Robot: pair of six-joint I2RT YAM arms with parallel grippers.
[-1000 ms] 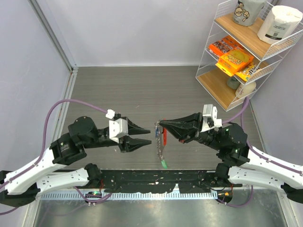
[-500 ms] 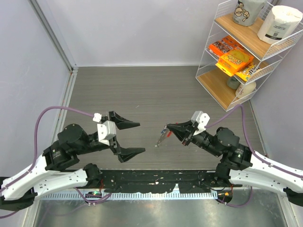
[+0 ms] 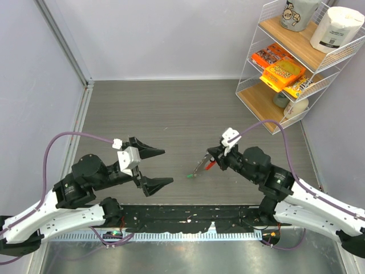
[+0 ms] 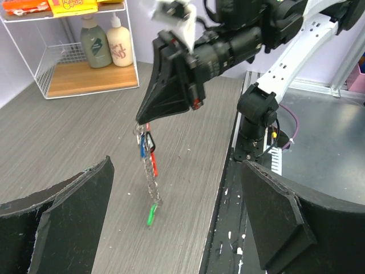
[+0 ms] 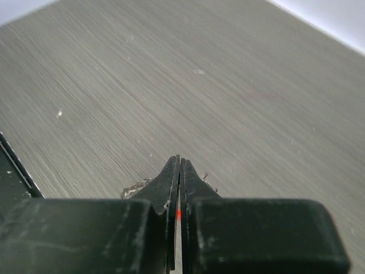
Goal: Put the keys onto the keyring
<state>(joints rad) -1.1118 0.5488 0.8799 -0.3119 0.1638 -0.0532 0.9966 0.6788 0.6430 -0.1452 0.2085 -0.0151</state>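
My right gripper is shut on the keyring, held by its top end low over the table. In the left wrist view the red clip and the blue key hang just under the right gripper's tips. The silvery chain runs down from them to the green key, which is close to the tabletop. A red sliver shows between the right gripper's shut fingers. My left gripper stands wide open to the left of the keyring, apart from it, with nothing between its fingers.
A white wire shelf with snack boxes, a paper roll and bottles stands at the table's back right. The black base rail runs along the near edge. Grey walls close off the left and back.
My left gripper has opened wide and drawn back to the left. My right gripper has carried the keyring lower towards the table, and the chain now slants down to the left.
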